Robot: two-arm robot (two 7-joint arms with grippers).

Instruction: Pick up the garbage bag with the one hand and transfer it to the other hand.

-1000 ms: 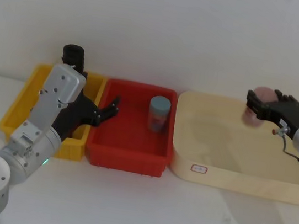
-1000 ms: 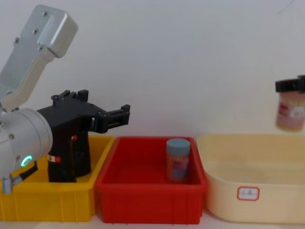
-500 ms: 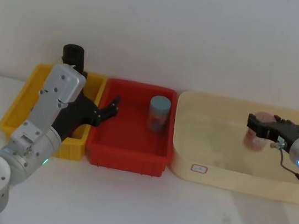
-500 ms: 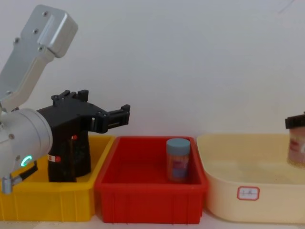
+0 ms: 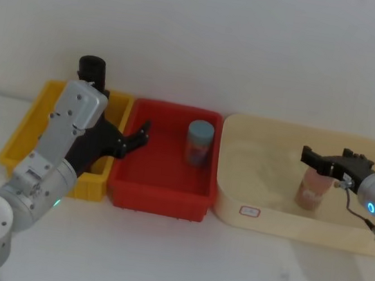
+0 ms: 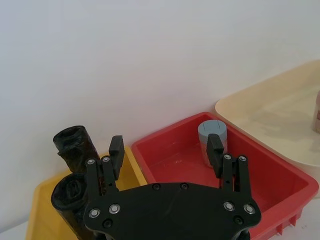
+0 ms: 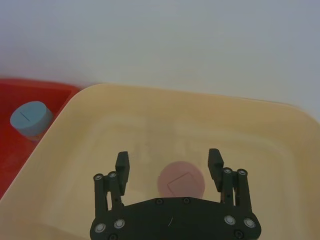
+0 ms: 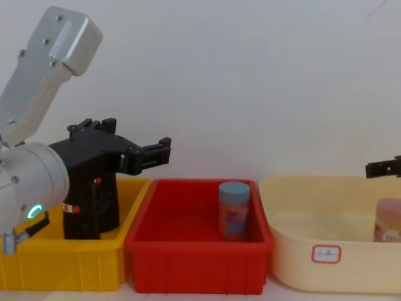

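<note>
Cream tray [image 5: 261, 165]: pink-lidded jar [image 5: 312, 189] is seen standing inside.
Yellow bin [image 5: 24, 135]: garbage bag [image 8: 94, 207] standing within, untouched.
Left hand [image 6: 165, 145]: fingers apart over the bin's edge; best lowered squarely round the roll's middle.
Right hand [image 7: 169, 157]: fingers apart above the jar, which was held aloft a second ago.

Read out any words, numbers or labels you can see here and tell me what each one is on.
No text reads clearly.
Sticker on the cream tub's front: red-bordered, marks too small to read.
Label on the blue-lidded jar in the red bin: blurred.
Label on the pink-lidded jar in the cream tub: blurred.
Red-white label on the garbage bag in the yellow bin: too small.
</note>
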